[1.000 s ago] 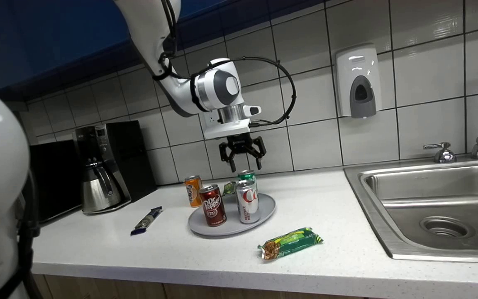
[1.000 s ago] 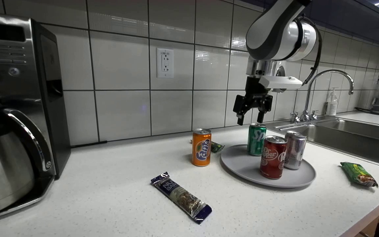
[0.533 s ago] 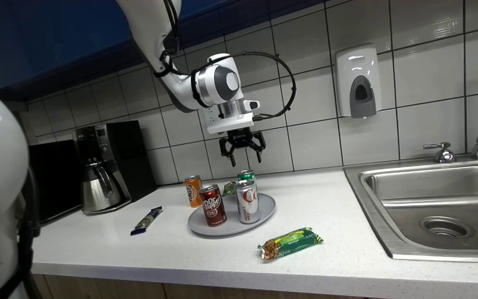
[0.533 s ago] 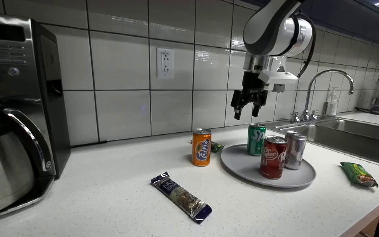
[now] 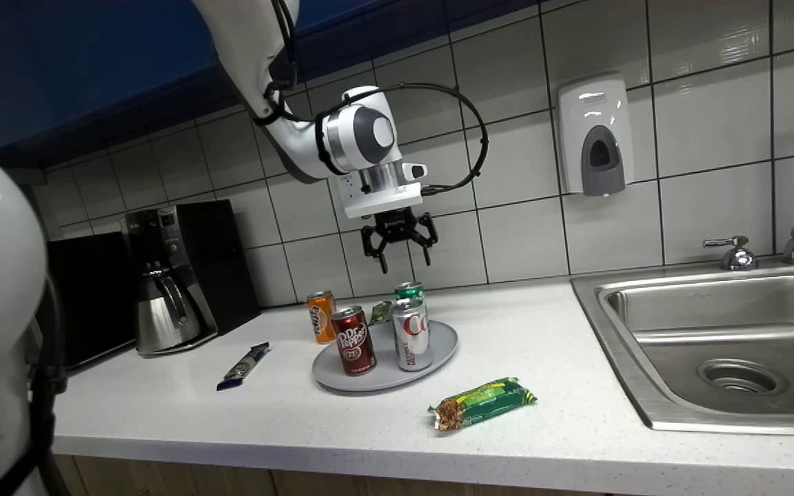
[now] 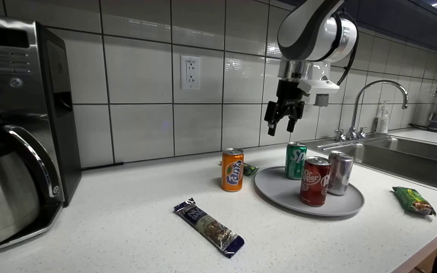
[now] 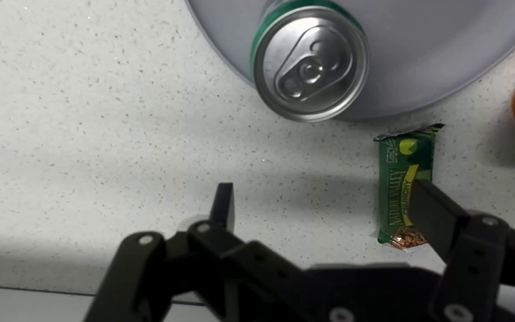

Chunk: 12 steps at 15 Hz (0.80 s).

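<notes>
Your end effector [image 6: 281,129] hangs above the far side of the desk [image 6: 127,212], close to the tiled wall [image 6: 139,76]. It is released: its fingers stand wide apart and point down, with the tips higher than the can tops. In the wrist view, one finger covers part of the Nature Valley bar [image 7: 394,188], which lies flat on the desk just beyond the far rim of the gray plate [image 6: 275,185]. You also have the green Sprite can [image 6: 295,161] close below, standing upright on the far part of that plate.

Two more upright cans share the plate: the Dr Pepper can [image 6: 315,184] on its near side and the silver Coke can [image 5: 411,341] toward the right. The orange Fanta can [image 6: 232,170] stands directly on the desk, left of the plate; in an exterior view you see it partly hiding the Nature Valley bar. Farther left and nearer, the nut bar [image 6: 209,227] lies aslant. To the right of the plate you find a green packet [image 5: 483,405]. The coffee maker [image 6: 65,151] is at the left, the sink [image 5: 728,310] at the right.
</notes>
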Motion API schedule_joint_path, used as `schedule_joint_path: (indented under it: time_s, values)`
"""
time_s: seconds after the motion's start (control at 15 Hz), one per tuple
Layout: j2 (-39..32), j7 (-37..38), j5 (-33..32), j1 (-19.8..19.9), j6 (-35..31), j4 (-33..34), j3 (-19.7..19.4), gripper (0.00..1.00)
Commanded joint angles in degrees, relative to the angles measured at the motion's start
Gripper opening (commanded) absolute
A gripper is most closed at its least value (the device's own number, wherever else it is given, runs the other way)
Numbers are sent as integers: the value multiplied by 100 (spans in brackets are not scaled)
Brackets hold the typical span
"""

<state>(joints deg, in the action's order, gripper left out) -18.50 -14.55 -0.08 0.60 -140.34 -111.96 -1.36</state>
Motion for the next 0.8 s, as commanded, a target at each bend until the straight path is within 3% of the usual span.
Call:
schedule_joint_path:
  time_s: [0.0,0.73]
  values:
    - [2,27,-48,89,13,8,93,100]
    - [-152,101,-98,12,-456,103,187,100]
